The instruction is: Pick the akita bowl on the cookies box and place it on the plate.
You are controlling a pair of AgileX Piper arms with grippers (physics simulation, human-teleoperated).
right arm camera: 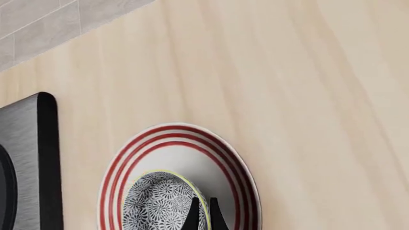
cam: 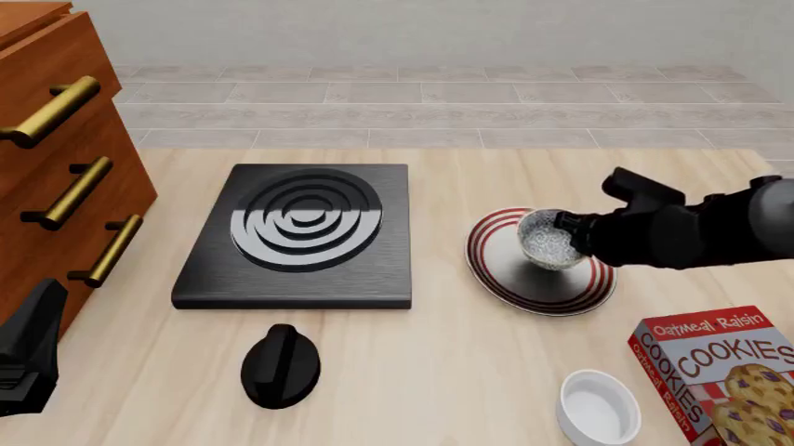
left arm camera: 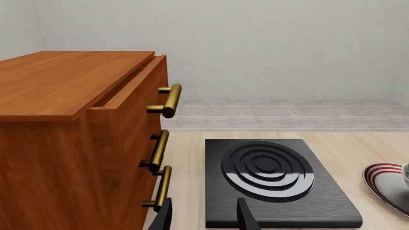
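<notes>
Nearest the front camera, the left claw (cam: pixel 28 358) idled at the surface's (cam: pixel 471 372) near edge, its fingers parted around nothing, leaving the work to the other arm. Over the plate (cam: pixel 496 279) the right claw (cam: pixel 564 232) pinched the akita bowl (cam: pixel 546 243) by its rim, tips closed on the wall, apparently to set it down centred. Whether it touched the plate was unclear. At the near right lay the cookies box (cam: pixel 726 367), bare.

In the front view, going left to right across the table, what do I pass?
Wooden drawer cabinet → black stove burner plate → plate holding the akita bowl gripped by the right gripper → cookies box.
</notes>
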